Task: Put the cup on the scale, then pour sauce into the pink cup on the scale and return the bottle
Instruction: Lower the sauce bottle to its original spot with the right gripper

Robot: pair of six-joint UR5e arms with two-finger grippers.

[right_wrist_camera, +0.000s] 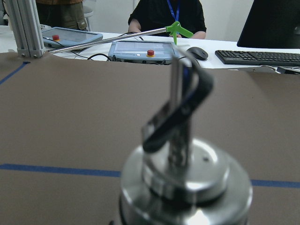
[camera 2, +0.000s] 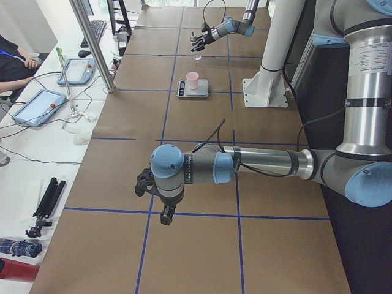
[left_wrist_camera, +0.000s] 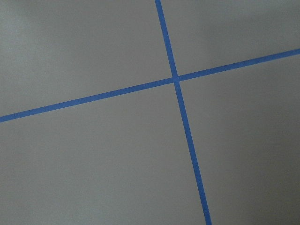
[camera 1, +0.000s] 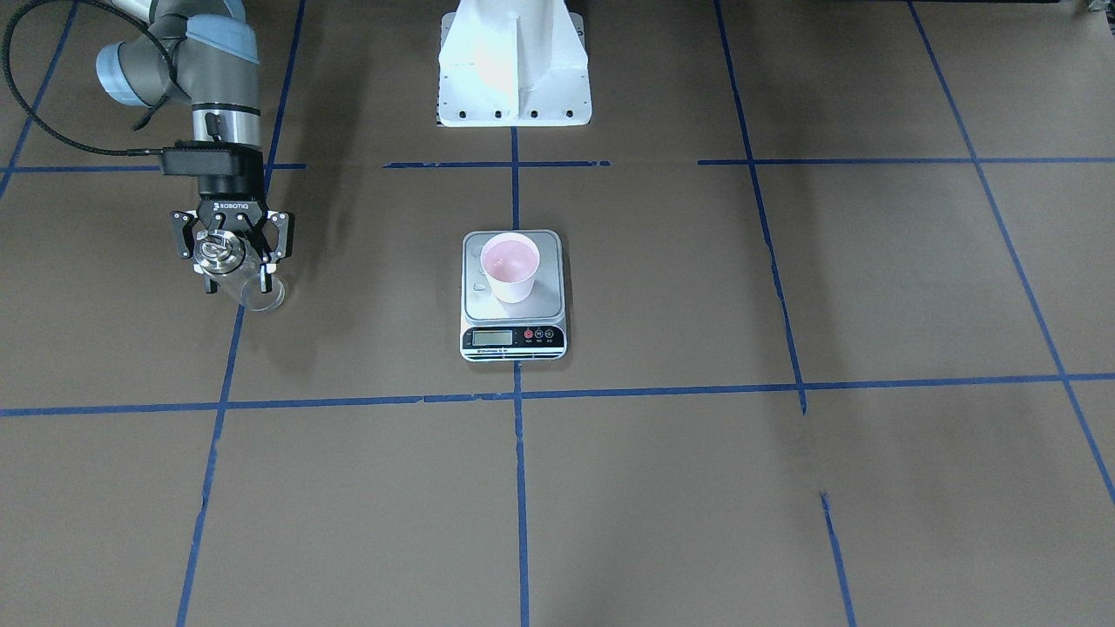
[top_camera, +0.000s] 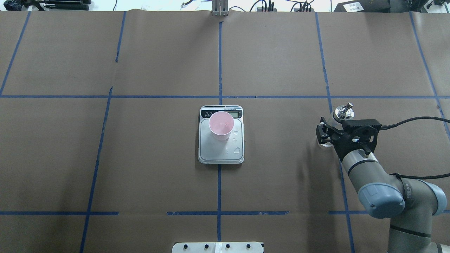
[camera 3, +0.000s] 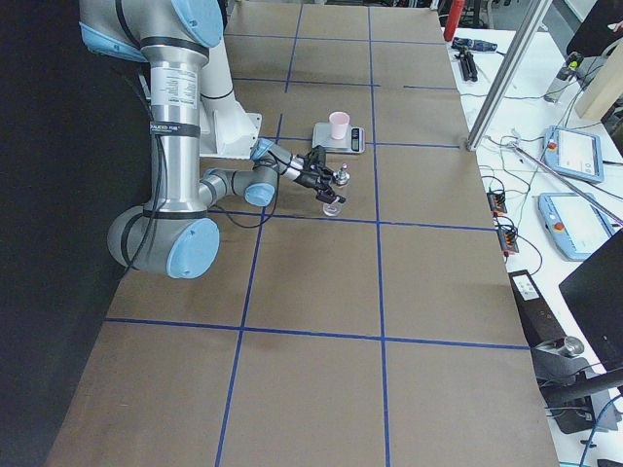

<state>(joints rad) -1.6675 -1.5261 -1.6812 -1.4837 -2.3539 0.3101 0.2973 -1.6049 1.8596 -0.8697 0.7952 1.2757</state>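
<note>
Brown paper covers the table (top_camera: 158,158), squared off by blue tape lines (top_camera: 218,189). Out at the left end, the left gripper (camera 2: 160,205) hangs over bare paper; spread or closed, can't tell. Over on the right, the right gripper (camera 1: 239,283) is letting go of the bottle (camera 1: 259,296), which is upright: clear glass, shiny metal spout. Mid-table sits the scale (top_camera: 220,154), steel platform, display on its far side, with the pale pink cup (top_camera: 221,124) standing on its far half. Beyond the far edge are control tablets (right_wrist_camera: 140,49), a keyboard (right_wrist_camera: 262,57) and a seated person (right_wrist_camera: 166,14).
</note>
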